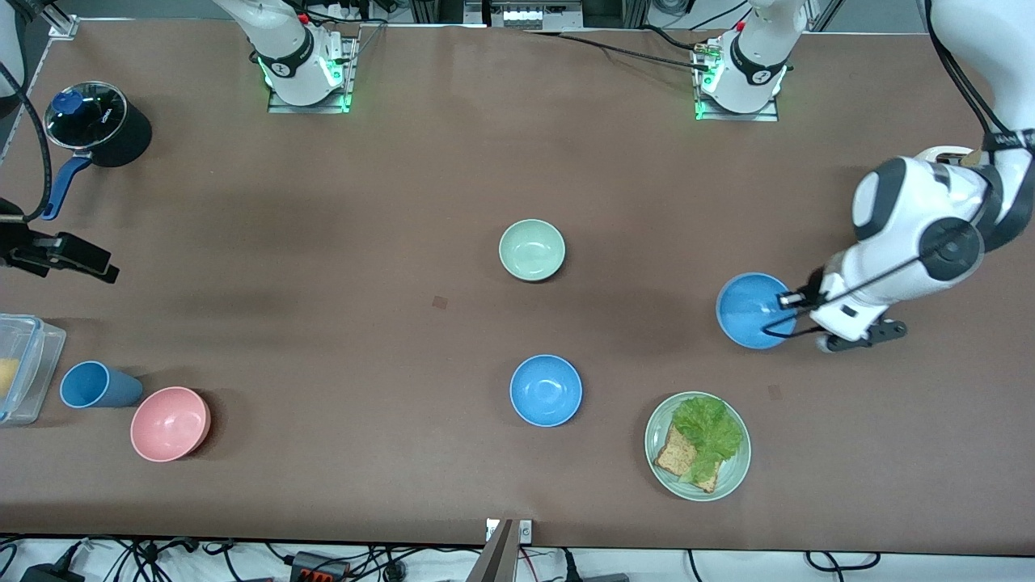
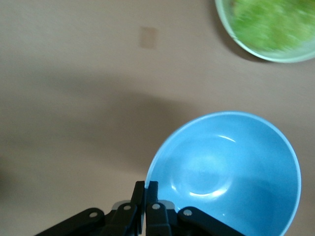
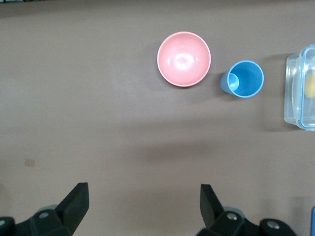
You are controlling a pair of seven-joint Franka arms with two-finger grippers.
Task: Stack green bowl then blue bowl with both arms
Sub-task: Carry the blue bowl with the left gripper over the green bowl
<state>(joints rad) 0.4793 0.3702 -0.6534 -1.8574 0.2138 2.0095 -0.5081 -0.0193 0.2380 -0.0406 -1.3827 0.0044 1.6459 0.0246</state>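
Left end effector [image 1: 788,301] pinches glossy sky-blue bowl [image 1: 752,311] rim; right end effector [image 3: 142,201] wide.

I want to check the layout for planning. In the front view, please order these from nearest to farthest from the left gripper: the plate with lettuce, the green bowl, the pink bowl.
1. The plate with lettuce, nearer the front camera than the left gripper, which grips a blue bowl.
2. The green bowl, mid-table.
3. The pink bowl, at the right arm's end.
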